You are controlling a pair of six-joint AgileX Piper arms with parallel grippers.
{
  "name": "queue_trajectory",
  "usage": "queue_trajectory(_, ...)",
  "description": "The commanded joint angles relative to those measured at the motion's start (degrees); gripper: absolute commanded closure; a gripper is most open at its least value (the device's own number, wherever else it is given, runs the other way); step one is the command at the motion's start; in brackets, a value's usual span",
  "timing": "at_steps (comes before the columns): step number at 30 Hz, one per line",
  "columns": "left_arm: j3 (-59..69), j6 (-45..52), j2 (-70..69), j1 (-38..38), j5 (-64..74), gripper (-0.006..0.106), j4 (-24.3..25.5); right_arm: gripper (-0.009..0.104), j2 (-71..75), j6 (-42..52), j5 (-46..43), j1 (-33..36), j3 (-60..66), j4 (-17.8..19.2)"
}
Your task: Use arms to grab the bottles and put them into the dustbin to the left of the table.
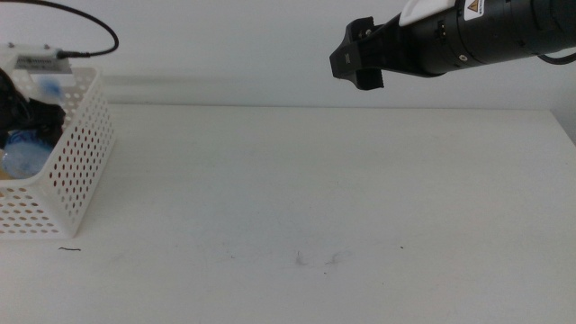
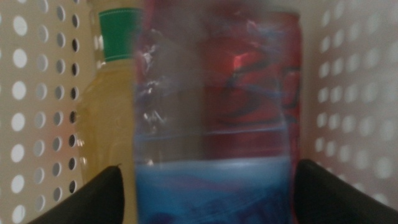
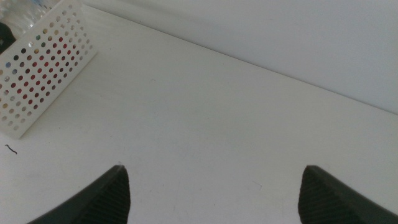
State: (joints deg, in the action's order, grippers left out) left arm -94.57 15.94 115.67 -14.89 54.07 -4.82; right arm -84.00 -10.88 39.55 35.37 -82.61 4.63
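My left gripper [image 2: 208, 199] is down inside the white dustbin [image 1: 76, 171] at the table's left end. Its jaws stand wide apart on either side of the clear water bottle [image 2: 211, 124] with the blue label, close to its sides. Behind that bottle stand the yellow-liquid bottle [image 2: 106, 118] and the red can [image 2: 295, 68]. In the middle view the left arm [image 1: 18, 112] shows dark inside the dustbin, with blue bottle parts [image 1: 27, 148] beside it. My right gripper [image 1: 355, 58] hangs open and empty high above the table's back middle.
The white table [image 1: 315, 198] has a few small dark scuff marks [image 1: 310, 259] near its front edge. The dustbin's perforated wall [image 2: 37, 93] closes in both sides of the left gripper. The dustbin also shows in the right wrist view [image 3: 43, 68].
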Motion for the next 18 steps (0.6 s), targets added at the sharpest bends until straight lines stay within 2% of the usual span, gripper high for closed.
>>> queue_trajectory(1,-0.77,-2.27,-1.24,0.09,-0.18,0.007,0.47,0.012,0.29,0.2,-0.22,0.0,0.25,0.64)
queue_trajectory(5,-1.52,-6.43,-4.47,0.09,3.52,0.007,-1.75,0.012,0.29,0.2,-0.22,0.0,0.25,0.64)
queue_trajectory(9,-0.51,-3.15,-10.9,1.94,6.51,0.007,-5.01,0.012,0.29,0.2,-0.22,0.0,0.25,0.64)
queue_trajectory(13,3.57,-2.54,-22.72,6.01,6.82,0.007,-6.25,0.012,0.29,0.2,-0.22,0.0,0.25,0.64)
queue_trajectory(18,13.21,-1.35,-39.65,14.6,-1.3,0.007,-7.29,0.012,0.29,0.2,-0.22,0.0,0.25,0.64)
